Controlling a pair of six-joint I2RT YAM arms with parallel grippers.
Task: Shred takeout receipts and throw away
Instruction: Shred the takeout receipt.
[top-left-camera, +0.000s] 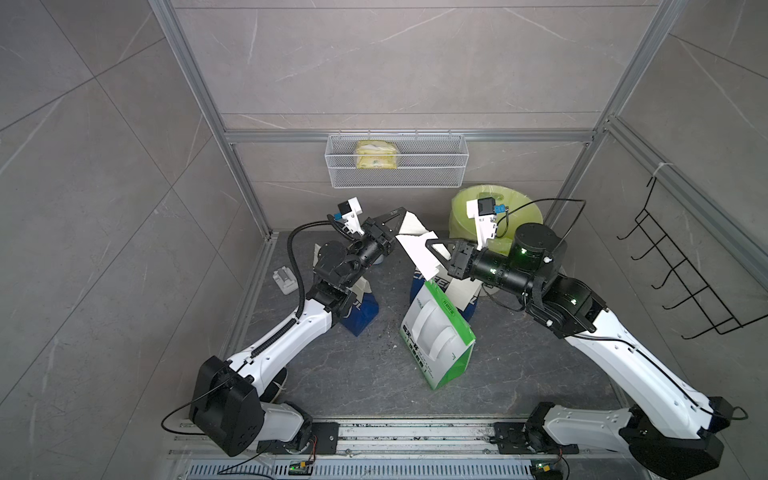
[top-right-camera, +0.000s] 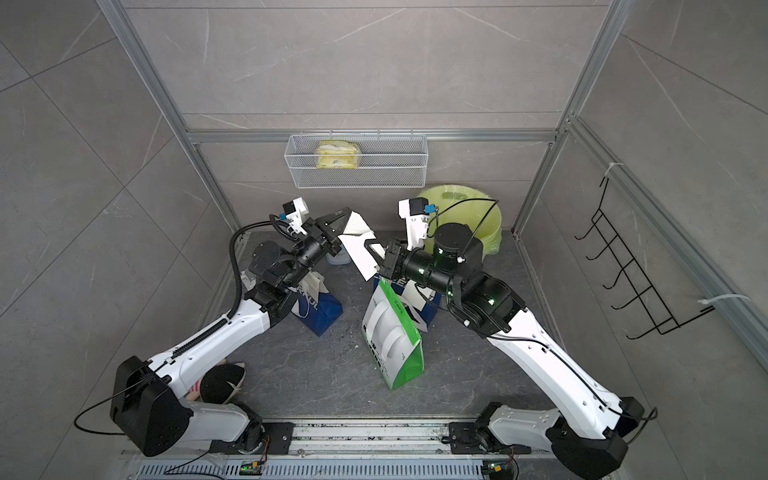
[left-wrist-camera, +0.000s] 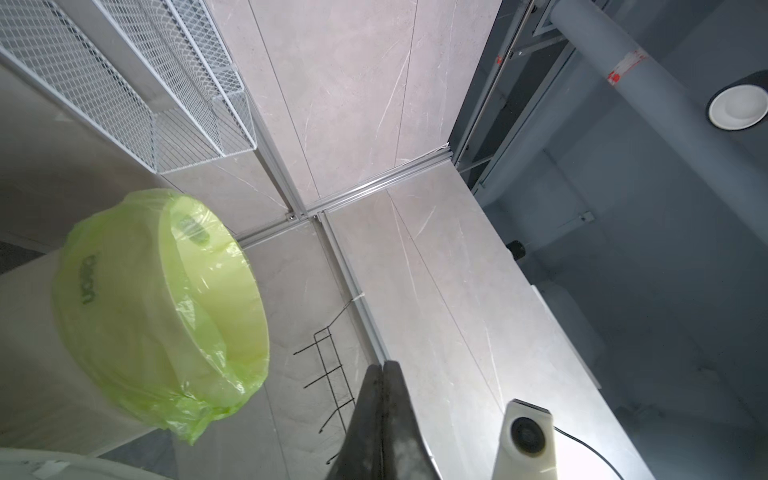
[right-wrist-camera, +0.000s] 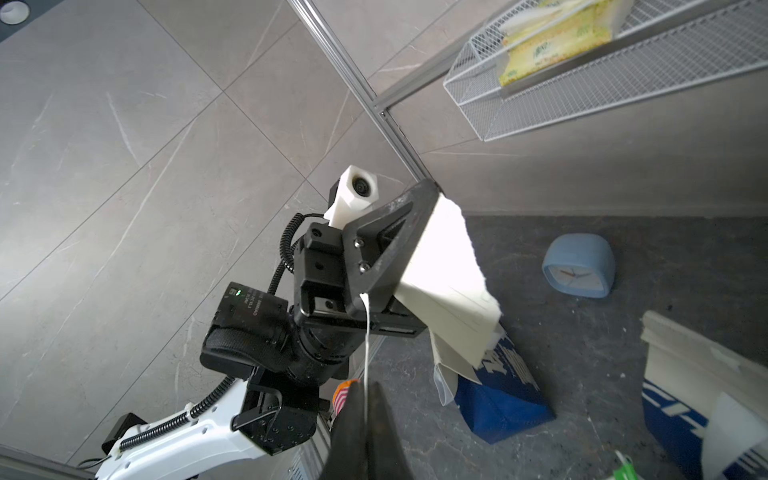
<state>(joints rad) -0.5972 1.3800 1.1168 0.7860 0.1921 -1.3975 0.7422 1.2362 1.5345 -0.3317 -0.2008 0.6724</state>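
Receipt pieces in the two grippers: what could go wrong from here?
1. The left gripper pinches one receipt piece, the right gripper a second receipt piece, above the floor near the green-and-white bag, short of the lined bin; letting go here would likely miss it.
2. Both pieces look large; binning them now may leave the receipt barely shredded.
3. The right wrist's black cable loops across the bin and might snag its liner.

Just above frame centre I see the left jaws clamped on the upper receipt piece (top-right-camera: 357, 224) and the right jaws clamped on the lower receipt piece (top-right-camera: 356, 255), the two just beside each other. A green-and-white bag (top-right-camera: 390, 336) stands below them.
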